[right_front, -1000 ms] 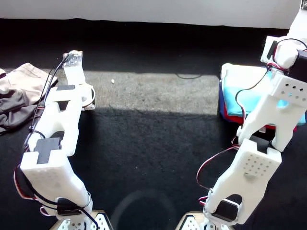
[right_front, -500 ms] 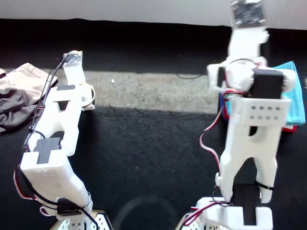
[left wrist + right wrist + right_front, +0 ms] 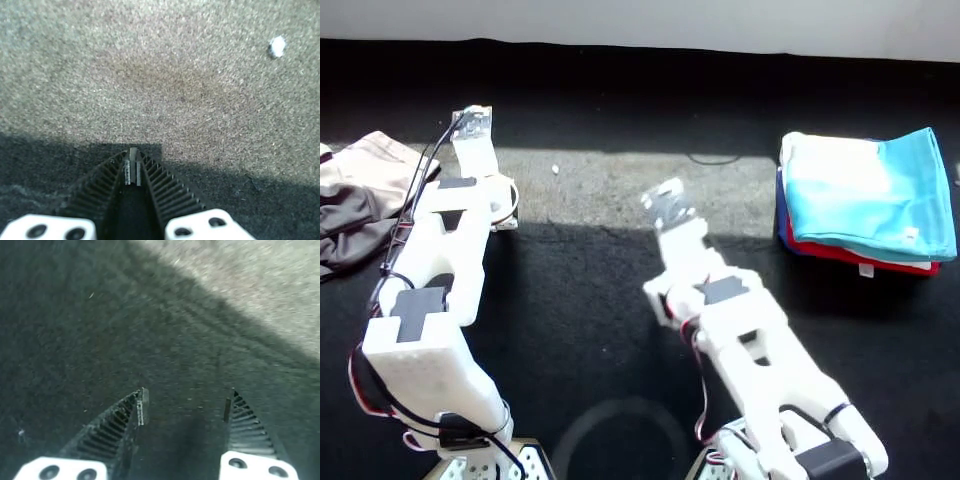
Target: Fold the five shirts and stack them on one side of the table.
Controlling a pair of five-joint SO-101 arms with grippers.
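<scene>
Left gripper (image 3: 131,162): the two ribbed jaws were pressed together along their length, with nothing between them. Their tips hung over the table (image 3: 620,100) where the shadow met a sunlit band of the dark cloth. A white speck (image 3: 276,46) lay on the lit cloth, well apart from the tips.

Right gripper (image 3: 186,405): the jaws were spread wide, with bare cloth showing in the gap and nothing held. They hung over the shaded part of the cloth, with the edge of the sunlit band farther off.

In the high view, the left arm (image 3: 435,260) stretched along the left side of the table, its wrist end at the near edge of the sunlit band. The right arm (image 3: 750,345) reached diagonally from its base toward the middle of the table, and its wrist end was just over the line between shade and sun. The two arms were well apart.

The stack of folded shirts (image 3: 860,205) lay at the right side of the table, away from both grippers. A light-blue shirt (image 3: 880,190) lay on top, a red shirt (image 3: 835,251) showed along the near edge beneath it, and a strip of dark blue showed at the left edge of the stack.

At the left edge of the table, a beige shirt (image 3: 370,160) and a dark grey shirt (image 3: 350,225) lay crumpled and unfolded, touching each other, beside the left arm.
</scene>
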